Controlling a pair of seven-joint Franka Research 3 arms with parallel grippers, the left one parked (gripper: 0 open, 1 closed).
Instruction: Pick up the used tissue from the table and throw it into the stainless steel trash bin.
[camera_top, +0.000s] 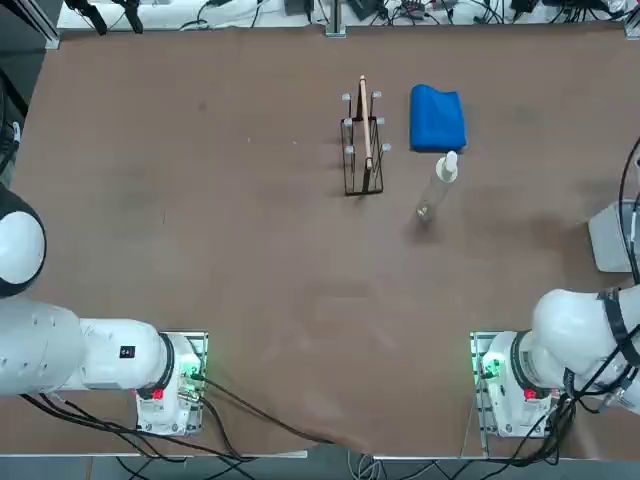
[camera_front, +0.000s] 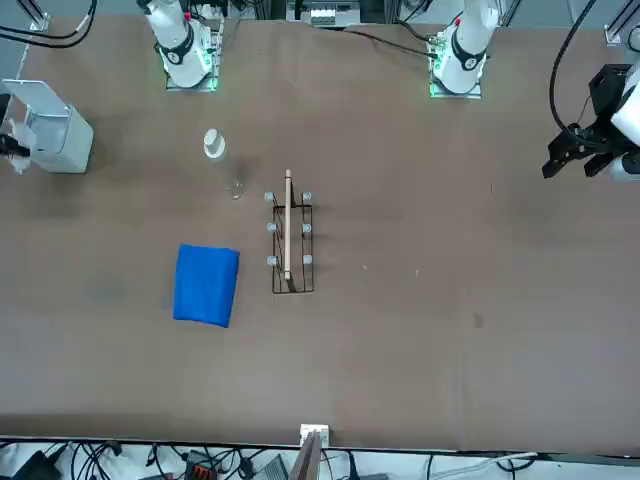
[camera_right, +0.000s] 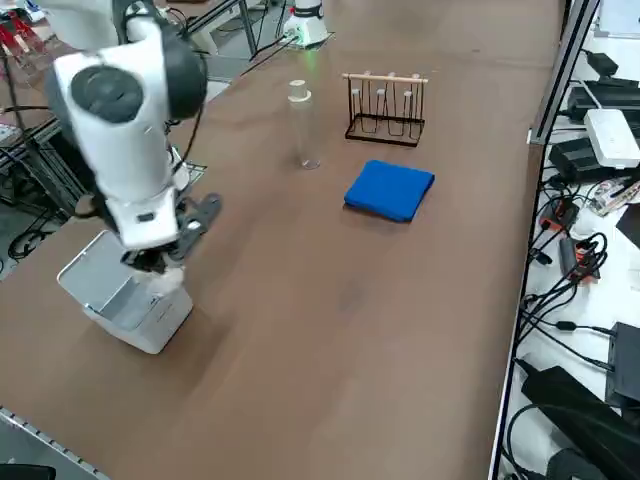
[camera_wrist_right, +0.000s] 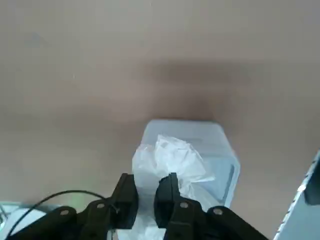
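Top view: the stainless steel trash bin (camera_top: 612, 237) peeks in at the table's (camera_top: 200, 200) right edge; no tissue shows here.
Front view: bin at far left.
Side view: the right gripper (camera_right: 160, 252) hangs just over the bin.
Wrist view: jaws closed on the used tissue (camera_wrist_right: 170, 157), above the bin.
Feel: very light, soft and squishy; a pinch on any fold holds it, and it may cling when let go.

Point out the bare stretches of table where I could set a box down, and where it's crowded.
The table is bare from the rack over to the parked arm's side, and between the bottle and both arm bases. Rack, bottle and cloth crowd together. The right pincer, shut on the tissue, hangs over the bin.
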